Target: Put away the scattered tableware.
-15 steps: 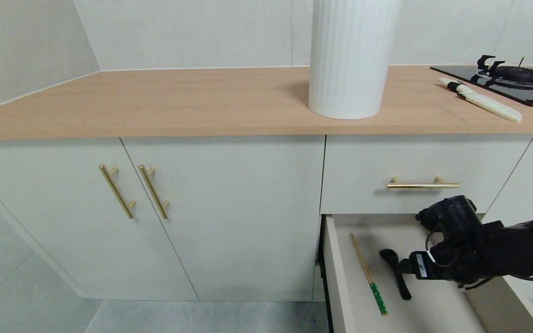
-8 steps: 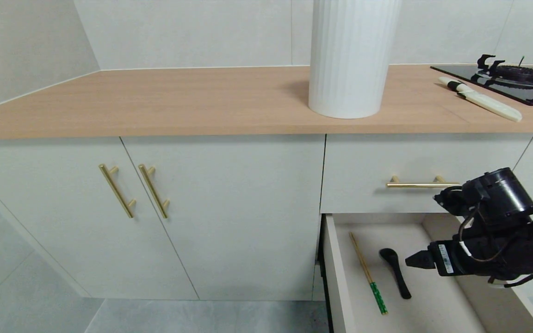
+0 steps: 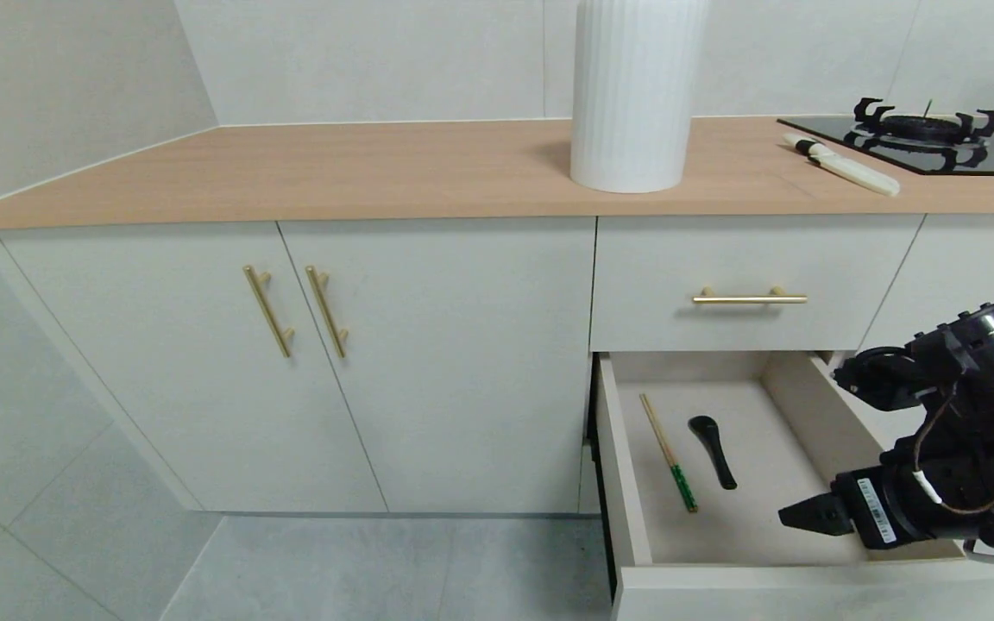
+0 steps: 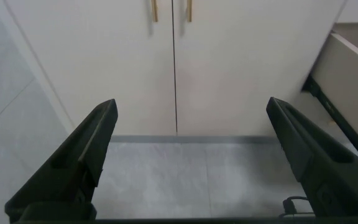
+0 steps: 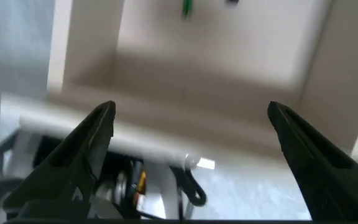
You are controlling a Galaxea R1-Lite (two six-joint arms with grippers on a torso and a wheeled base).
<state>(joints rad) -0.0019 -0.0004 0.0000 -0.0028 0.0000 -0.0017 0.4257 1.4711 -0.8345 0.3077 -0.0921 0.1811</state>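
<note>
The lower drawer (image 3: 623,483) stands pulled out. On its floor lie a pair of wooden chopsticks (image 3: 668,453) with green tips and, beside them, a black spoon (image 3: 713,440). My right gripper (image 3: 808,517) hovers open over the drawer's front right corner, apart from both pieces and holding nothing. In the right wrist view the right gripper (image 5: 190,112) looks down at the drawer's front wall (image 5: 185,118), with the chopsticks' green tip (image 5: 186,6) beyond. My left gripper (image 4: 190,106) is open and holds nothing, low in front of the cabinet doors (image 4: 173,62). A cream-bladed knife (image 3: 846,168) lies on the countertop.
A tall white ribbed cylinder (image 3: 631,95) stands on the wooden countertop (image 3: 376,172). A black gas hob (image 3: 920,138) is at the back right, next to the knife. A shut drawer with a gold handle (image 3: 749,298) sits above the open one. Grey floor tiles (image 4: 185,180) lie below.
My right gripper has pulled back from beside the spoon toward the drawer's front right. Spoon and chopsticks stayed put. The head camera has drawn back, shifting the whole picture.
</note>
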